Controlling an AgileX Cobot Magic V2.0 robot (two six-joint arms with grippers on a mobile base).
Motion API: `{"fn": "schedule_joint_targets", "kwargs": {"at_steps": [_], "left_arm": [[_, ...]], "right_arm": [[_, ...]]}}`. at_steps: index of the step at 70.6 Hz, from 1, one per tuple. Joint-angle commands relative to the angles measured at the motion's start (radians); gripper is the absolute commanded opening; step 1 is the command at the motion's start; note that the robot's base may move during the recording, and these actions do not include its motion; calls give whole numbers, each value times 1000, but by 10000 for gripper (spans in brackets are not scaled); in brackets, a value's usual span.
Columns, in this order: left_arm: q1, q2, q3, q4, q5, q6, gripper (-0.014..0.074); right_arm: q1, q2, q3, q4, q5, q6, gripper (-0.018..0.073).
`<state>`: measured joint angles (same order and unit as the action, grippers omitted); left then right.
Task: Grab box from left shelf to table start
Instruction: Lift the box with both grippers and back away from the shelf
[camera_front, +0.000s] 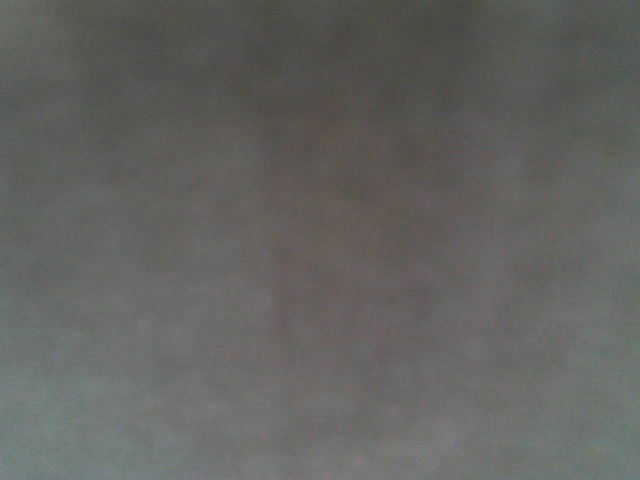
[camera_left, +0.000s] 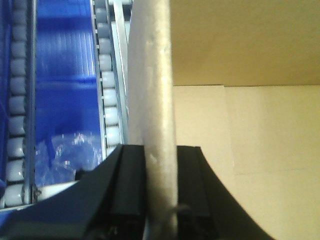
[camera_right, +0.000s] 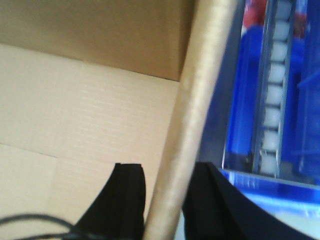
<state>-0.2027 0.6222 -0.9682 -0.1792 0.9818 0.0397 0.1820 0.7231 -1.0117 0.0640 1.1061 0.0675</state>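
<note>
Hard by the roller-lined edges of the blue left shelf (camera_left: 65, 75), clamped narrowly on the box (camera_left: 250, 140) by two opposite top edges, left gripper (camera_left: 160, 148) astride one cardboard wall and right gripper (camera_right: 167, 167) astride the other, black fingers (camera_right: 131, 192) against both faces; front view just grey blur.

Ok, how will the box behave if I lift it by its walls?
The box is open corrugated cardboard and what shows inside is bare, so probably light. The left gripper and right gripper each straddle one thin wall, which may flex. The rollers alongside suggest it slides easily.
</note>
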Motion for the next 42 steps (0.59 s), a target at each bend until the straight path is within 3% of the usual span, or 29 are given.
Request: {"fn": "schedule_joint_targets", "kwargs": {"at_steps": [1, 15, 31, 42], "left_arm": [[-10, -42, -39, -139, -131, 5, -97], [-10, -85, -39, -173, -172, 5, -97], [-10, -93, -39, -244, -264, 5, -98], [-10, -93, -39, -249, -289, 5, -100]], "right_arm": [[5, -36, -31, 32, -155, -22, 58], [5, -78, -36, 80, -185, -29, 58], [5, -94, -78, 81, -258, -29, 58], [5, -94, -81, 81, -304, -29, 58]]}}
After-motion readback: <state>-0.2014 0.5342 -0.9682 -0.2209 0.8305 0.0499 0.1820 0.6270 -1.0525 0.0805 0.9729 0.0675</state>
